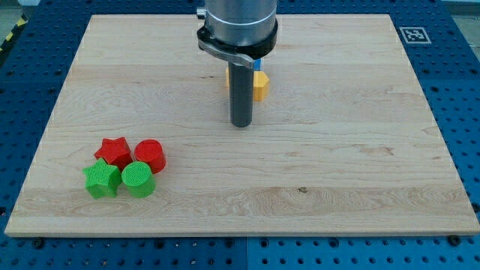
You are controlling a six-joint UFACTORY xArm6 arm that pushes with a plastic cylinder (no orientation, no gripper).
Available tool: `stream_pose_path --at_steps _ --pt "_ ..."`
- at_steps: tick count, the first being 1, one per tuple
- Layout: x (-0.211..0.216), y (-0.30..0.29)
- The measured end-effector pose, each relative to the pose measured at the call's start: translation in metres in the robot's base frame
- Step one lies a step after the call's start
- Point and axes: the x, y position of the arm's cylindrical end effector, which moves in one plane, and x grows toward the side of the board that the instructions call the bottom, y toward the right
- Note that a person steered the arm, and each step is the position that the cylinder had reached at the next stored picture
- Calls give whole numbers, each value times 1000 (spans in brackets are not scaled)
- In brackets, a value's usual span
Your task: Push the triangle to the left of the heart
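Jaws none: rod upright, my tip (pixel 241 124) just below yellow block (pixel 260 85).

Your tip (pixel 241 124) rests on the counter (pixel 360 150), just below a yellow block (pixel 260 85). Red star (pixel 113 151), red cylinder (pixel 149 155), green star (pixel 101 178) and green cylinder (pixel 138 179) cluster at the view's lower left.

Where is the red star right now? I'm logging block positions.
The red star sits near the wooden board's bottom-left corner in the camera view, touching the red cylinder on its right and the green star below.
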Motion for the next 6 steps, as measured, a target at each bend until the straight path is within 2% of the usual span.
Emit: stream_pose_path --at_steps 3,5,6 --pt "-25 -35" --pt "-55 -35" --pt "-51 -35"
